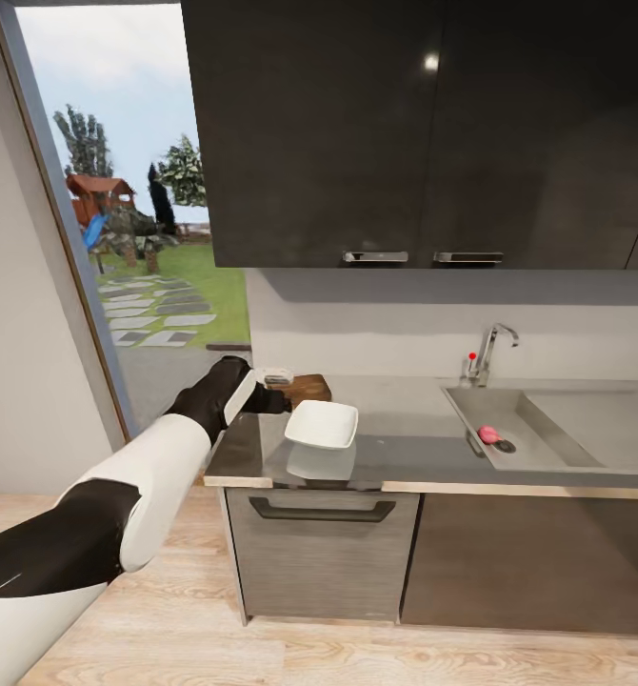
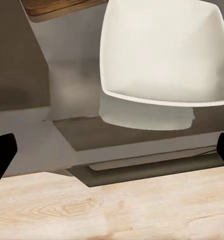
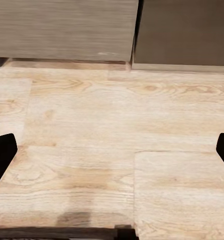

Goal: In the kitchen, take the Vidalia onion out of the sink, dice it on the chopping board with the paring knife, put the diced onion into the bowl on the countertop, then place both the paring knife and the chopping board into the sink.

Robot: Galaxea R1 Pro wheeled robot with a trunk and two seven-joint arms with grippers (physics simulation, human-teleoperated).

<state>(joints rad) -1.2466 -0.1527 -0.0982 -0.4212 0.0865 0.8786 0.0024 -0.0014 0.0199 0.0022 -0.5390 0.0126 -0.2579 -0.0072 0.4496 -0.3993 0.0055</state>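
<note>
Hovering my left tool (image 2: 112, 150), fingers spread wide, left of the bowl (image 1: 322, 424); onion (image 1: 488, 434) sits in the sink (image 1: 548, 419); right tool (image 3: 112, 150) is released too.

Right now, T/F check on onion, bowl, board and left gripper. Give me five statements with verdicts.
1. The Vidalia onion lies in the sink. True.
2. The bowl holds diced onion. False: it is empty.
3. The chopping board is in the sink. False: it lies on the countertop, behind the bowl.
4. The left gripper is open and holds nothing. True.
5. The faucet stands at the countertop's left end. False: it stands behind the sink.
</note>
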